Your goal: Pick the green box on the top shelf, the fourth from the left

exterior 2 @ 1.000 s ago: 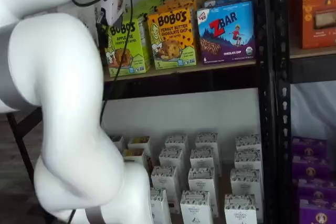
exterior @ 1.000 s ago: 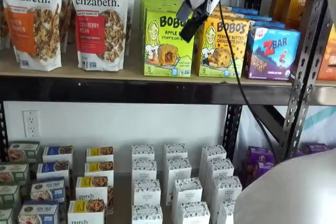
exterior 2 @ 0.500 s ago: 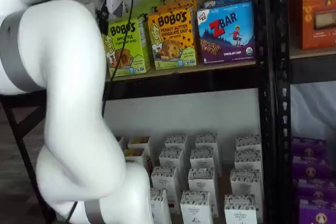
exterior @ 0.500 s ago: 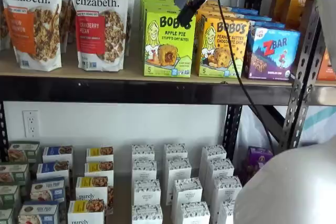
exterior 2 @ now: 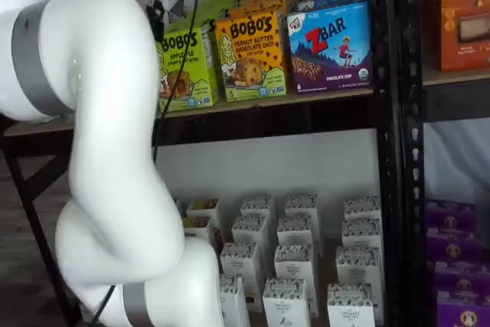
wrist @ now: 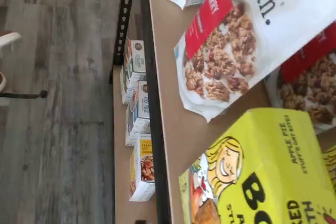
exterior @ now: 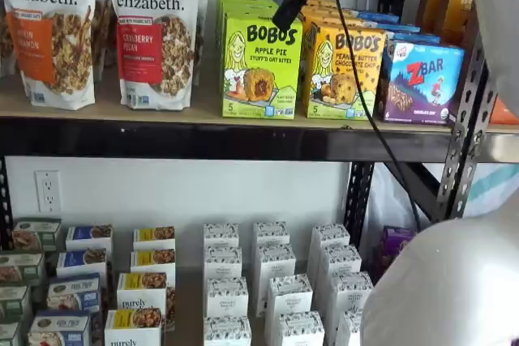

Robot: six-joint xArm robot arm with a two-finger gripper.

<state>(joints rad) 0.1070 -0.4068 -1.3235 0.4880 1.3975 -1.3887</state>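
Observation:
The green box (exterior: pixel 259 66), a lime-green Bobo's Apple Pie carton, stands upright at the front of a row on the top shelf (exterior: pixel 195 113). It also shows in a shelf view (exterior 2: pixel 187 67), partly behind my arm, and close up in the wrist view (wrist: pixel 262 177). My gripper (exterior: pixel 285 15) hangs from the view's top edge, in front of the green box's upper right corner. Its black fingers (exterior 2: pixel 156 13) are seen side-on, with no gap and no box in them.
Purely Elizabeth granola pouches (exterior: pixel 158 30) stand left of the green box. A yellow-orange Bobo's box (exterior: pixel 345 70) and a blue Zbar box (exterior: pixel 422 83) stand to its right. Small white cartons (exterior: pixel 268 281) fill the lower level. A black cable (exterior: pixel 365 119) hangs from the gripper. My white arm (exterior 2: pixel 107 151) blocks the lower right.
The gripper has risen and moved a little left, from in front of the gap between the two Bobo's boxes to the green box's upper right corner. The boxes have not moved.

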